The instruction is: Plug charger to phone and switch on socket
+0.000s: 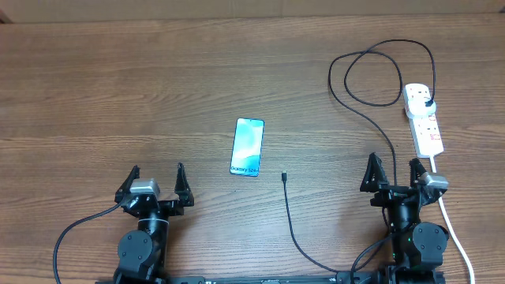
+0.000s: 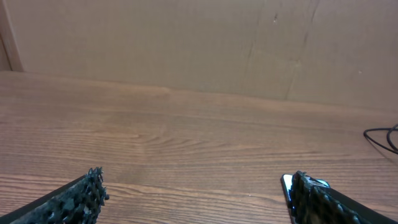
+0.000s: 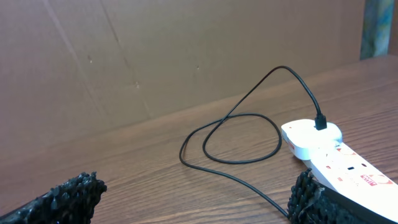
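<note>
Flat and screen-up near mid-bench: a slim rectangular smartphone with a light blue-teal screen, one short edge turned toward the arms, probably to leave its port within reach. Just right of that edge and apart from it: the small black connector tip of the long thin black charger cable, loose on the brown wooden bench. Trails to the near edge, then loops at the far right and ends in a black plug already seated in the white elongated power strip with red-marked switches. Cannot tell the switch position. At the near edge, left fingers and right fingers spread fully wide, gripping nothing. Seemingly parked, ready for phone and strip.
</note>
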